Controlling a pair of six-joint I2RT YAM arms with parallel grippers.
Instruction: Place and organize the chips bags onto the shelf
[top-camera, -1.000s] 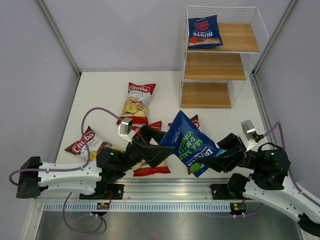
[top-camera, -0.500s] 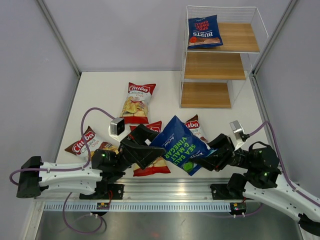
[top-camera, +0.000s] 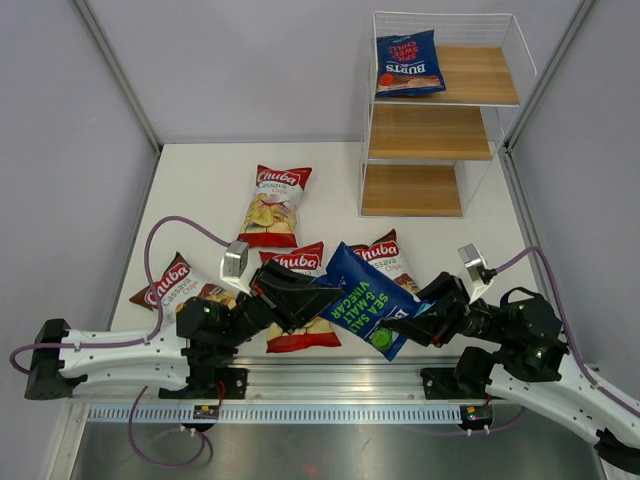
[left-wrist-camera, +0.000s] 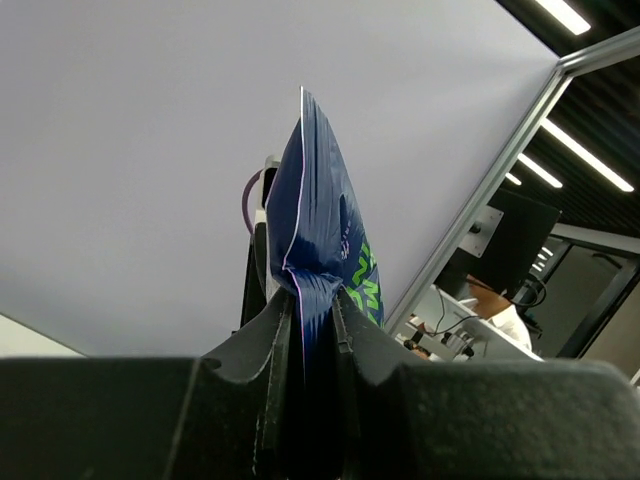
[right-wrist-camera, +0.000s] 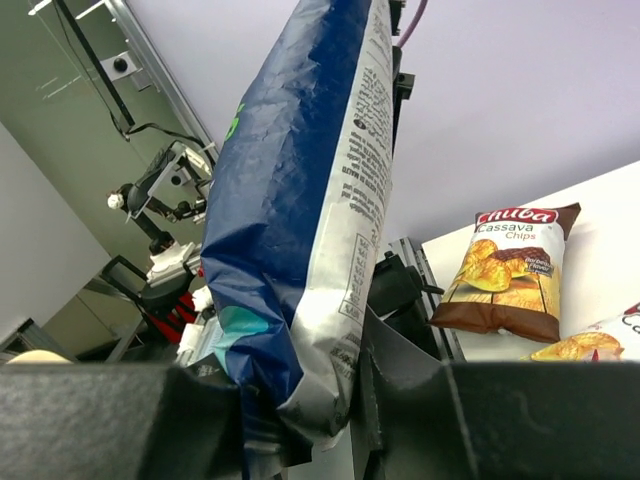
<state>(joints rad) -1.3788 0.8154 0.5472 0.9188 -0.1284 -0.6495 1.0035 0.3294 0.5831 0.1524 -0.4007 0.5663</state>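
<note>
1. My left hand (top-camera: 316, 296) pinched one edge of the blue Burts bag (top-camera: 362, 298); my right hand (top-camera: 416, 316) clamped the opposite edge, so it hung between them: a handover, I judged.
2. The shelf (top-camera: 430, 131) stood well beyond my right hand.

From above, the blue bag (top-camera: 368, 305) covers the lower part of one red bag (top-camera: 387, 253) and the edge of its neighbour (top-camera: 300, 258). The left arm (top-camera: 120, 352) hides part of the brown bag (top-camera: 170, 285). The right arm (top-camera: 560, 385) runs off the bottom corner. In the right wrist view the blue bag's top is cut off and its back print is too small to read.
</note>
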